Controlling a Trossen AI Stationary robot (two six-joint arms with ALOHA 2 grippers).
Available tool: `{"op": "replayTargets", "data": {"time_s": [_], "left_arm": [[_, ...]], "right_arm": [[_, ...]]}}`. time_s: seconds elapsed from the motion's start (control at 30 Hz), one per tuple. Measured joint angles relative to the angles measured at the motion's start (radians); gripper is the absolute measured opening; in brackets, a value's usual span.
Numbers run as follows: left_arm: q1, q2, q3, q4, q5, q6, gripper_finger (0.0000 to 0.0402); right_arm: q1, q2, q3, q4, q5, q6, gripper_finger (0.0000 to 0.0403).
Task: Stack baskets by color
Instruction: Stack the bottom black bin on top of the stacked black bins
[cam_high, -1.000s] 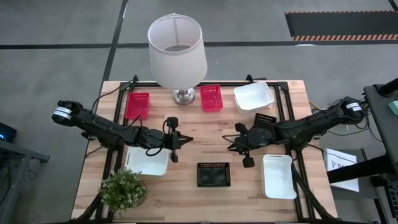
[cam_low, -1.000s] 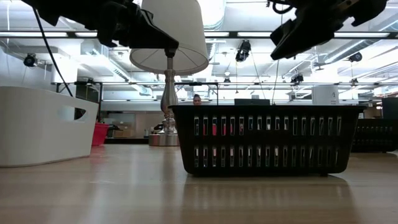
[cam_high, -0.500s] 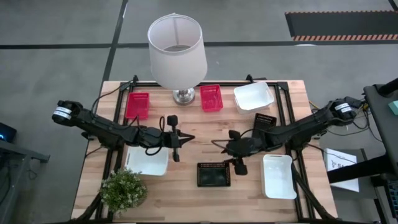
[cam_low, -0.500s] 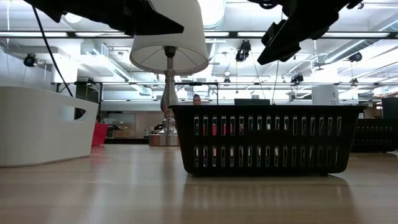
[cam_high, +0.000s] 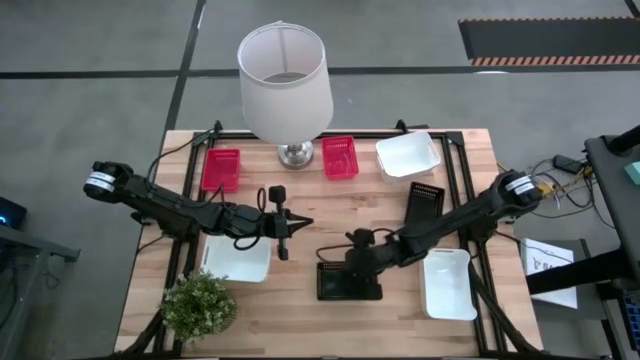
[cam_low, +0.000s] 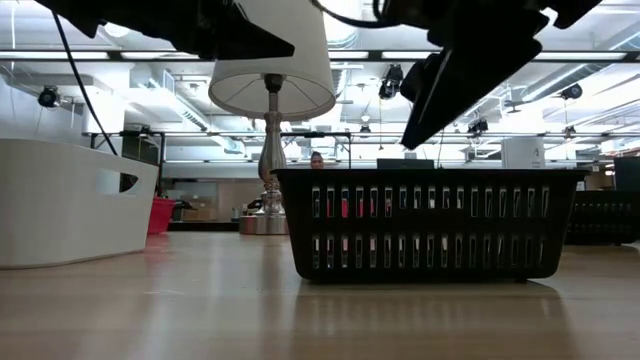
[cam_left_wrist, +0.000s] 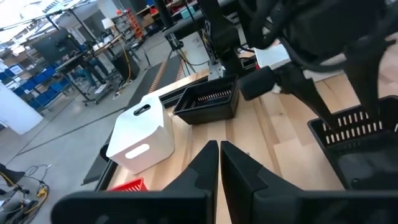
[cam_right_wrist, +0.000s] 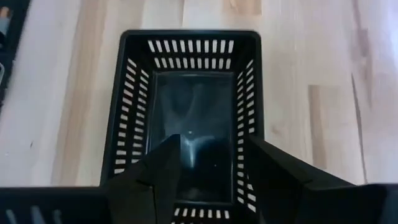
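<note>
R gripper (cam_high: 352, 262), fingers spread, empty, hangs directly over the black basket (cam_high: 343, 281) near the table's (cam_high: 300, 310) front edge, centre. L gripper (cam_high: 296, 226) is clenched shut, empty, above mid-table. Other baskets: red pair (cam_high: 221, 169) at back edge, 2nd black (cam_high: 423, 200) and white ones (cam_high: 447, 283) along R edge.

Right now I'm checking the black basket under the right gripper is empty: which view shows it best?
Right wrist view: black basket fills the frame, inside bare. High view shows it partly covered; low view only its side.
</note>
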Motion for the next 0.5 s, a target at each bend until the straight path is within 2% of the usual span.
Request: {"op": "replayTargets", "data": {"time_s": [0.37,0.5], "left_arm": [[0.001,0.000,-0.002,-0.001,0.000,0.000,0.0001],[0.001,0.000,-0.003,-0.002,0.000,0.002,0.0001]], "right_arm": [[0.005,0.116,0.124,-0.117,0.001,0.039,0.0168],[0.005,0.128,0.131,-0.122,0.061,0.037,0.0168]]}}
